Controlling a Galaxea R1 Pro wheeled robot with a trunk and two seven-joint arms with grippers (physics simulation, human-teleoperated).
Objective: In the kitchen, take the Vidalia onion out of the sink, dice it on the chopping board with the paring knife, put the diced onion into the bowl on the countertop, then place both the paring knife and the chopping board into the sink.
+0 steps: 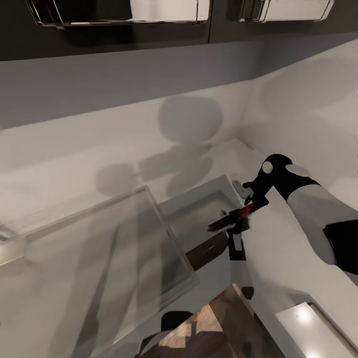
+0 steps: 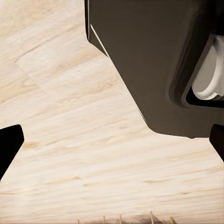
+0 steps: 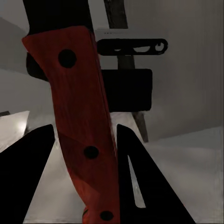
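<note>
Right claw (image 1: pixel 242 215) pinching the paring knife (image 1: pixel 229 217) by its red handle, over the sink (image 1: pixel 199 219) it seems; chopping board (image 1: pixel 209 330) near, counter (image 1: pixel 278 248) beneath; left claw's state unclear.

One paring knife (image 3: pixel 81 126) — one sink (image 1: pixel 199 211)

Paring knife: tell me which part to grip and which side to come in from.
Grip the red handle, not the blade. The paring knife is over the sink with its dark pointed blade toward the robot's left, so come from the handle end, on the right. The right gripper holds it that way, jaws shut on either side of the riveted handle.
</note>
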